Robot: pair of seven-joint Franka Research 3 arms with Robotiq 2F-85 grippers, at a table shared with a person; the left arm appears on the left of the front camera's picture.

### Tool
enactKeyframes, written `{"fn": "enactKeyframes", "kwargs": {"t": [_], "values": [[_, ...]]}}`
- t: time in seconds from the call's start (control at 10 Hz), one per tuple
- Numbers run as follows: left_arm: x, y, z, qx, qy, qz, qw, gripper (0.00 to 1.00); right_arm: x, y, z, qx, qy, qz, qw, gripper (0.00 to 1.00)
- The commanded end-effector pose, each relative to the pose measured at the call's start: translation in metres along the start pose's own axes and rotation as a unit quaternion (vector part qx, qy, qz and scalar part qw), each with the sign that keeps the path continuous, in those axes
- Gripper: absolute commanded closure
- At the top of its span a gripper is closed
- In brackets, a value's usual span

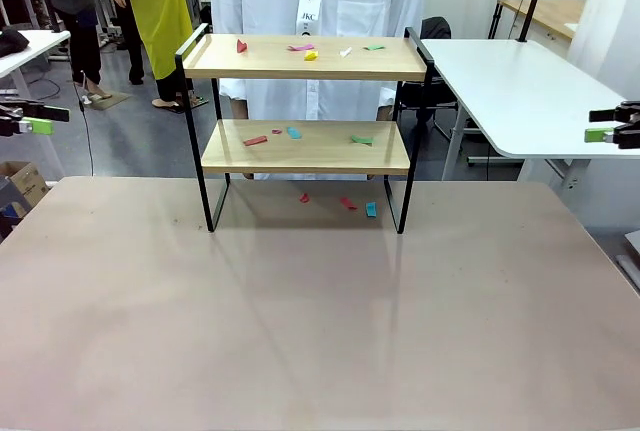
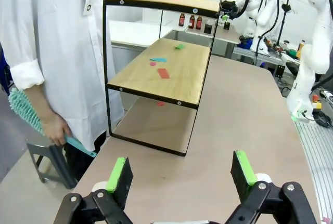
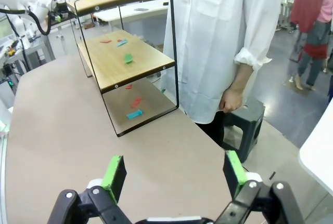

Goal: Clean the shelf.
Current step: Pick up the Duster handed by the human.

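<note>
Main landmark is the big pale pinkish tabletop [image 1: 320, 321], matte, with a soft sheen of light down its middle. Just off its far right corner there's a white side table [image 1: 520, 91] with rounded corners, and a wooden desk [image 1: 555, 13] behind that. Off the far left corner there's grey floor [image 1: 140, 136] and a second white table [image 1: 35, 46]. A cardboard box [image 1: 22, 183] sits beside the left edge and a dark stool [image 3: 248, 122] by the far edge.

The left gripper [image 1: 45, 118] hangs well to the left of the shelf [image 1: 305, 101], jaws wide apart, holding nothing. The right gripper [image 1: 603, 123] hangs well to its right, likewise wide and empty.
</note>
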State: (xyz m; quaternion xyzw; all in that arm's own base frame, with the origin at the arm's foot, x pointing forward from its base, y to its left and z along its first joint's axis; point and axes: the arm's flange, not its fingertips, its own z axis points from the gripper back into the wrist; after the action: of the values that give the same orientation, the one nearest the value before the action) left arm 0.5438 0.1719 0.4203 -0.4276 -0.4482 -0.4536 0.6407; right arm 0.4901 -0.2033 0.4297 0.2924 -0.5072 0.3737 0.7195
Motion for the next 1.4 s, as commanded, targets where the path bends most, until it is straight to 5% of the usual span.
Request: {"fn": "enactKeyframes", "kwargs": {"t": [0.0, 1.3], "values": [[0.001, 0.004, -0.002, -0.006, -0.019, -0.012, 1.0, 0.0, 0.002, 0.0, -0.003, -0.002, -0.014, 0.013, 1.0, 0.0], [-0.006, 0.003, -0.004, -0.003, -0.006, 0.002, 1.0, 0.0, 0.002, -0.001, -0.002, -0.002, -0.007, 0.0, 1.0, 0.0]]}}
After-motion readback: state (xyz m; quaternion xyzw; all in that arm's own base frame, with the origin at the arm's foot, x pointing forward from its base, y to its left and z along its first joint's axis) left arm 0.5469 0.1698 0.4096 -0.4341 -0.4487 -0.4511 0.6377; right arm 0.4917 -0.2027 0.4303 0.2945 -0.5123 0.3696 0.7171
